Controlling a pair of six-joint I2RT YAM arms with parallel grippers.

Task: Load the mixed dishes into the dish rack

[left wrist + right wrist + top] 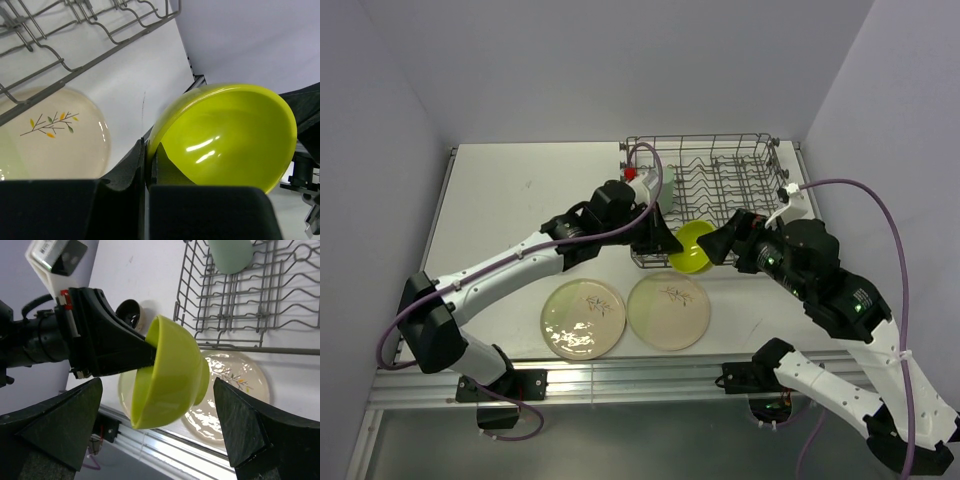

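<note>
A small lime-green bowl (691, 247) (225, 135) (170, 375) hangs tilted on its side in the air by the front edge of the dish rack (700, 138). My left gripper (665, 243) (148, 150) is shut on its rim, one finger inside and one outside. My right gripper (720, 245) (157, 390) is open, its fingers wide on either side of the bowl and apart from it. Two cream plates with leaf sprigs (583, 317) (668, 311) lie flat in front of the rack. A mint-green cup (230, 252) rests in the rack. A small dark cup (131, 314) stands on the table behind my left gripper.
The grey wire rack (240, 315) fills the back right of the white table (520, 190), with rows of upright tines. Grey walls close in on three sides. A metal rail (620, 375) runs along the near table edge below the plates.
</note>
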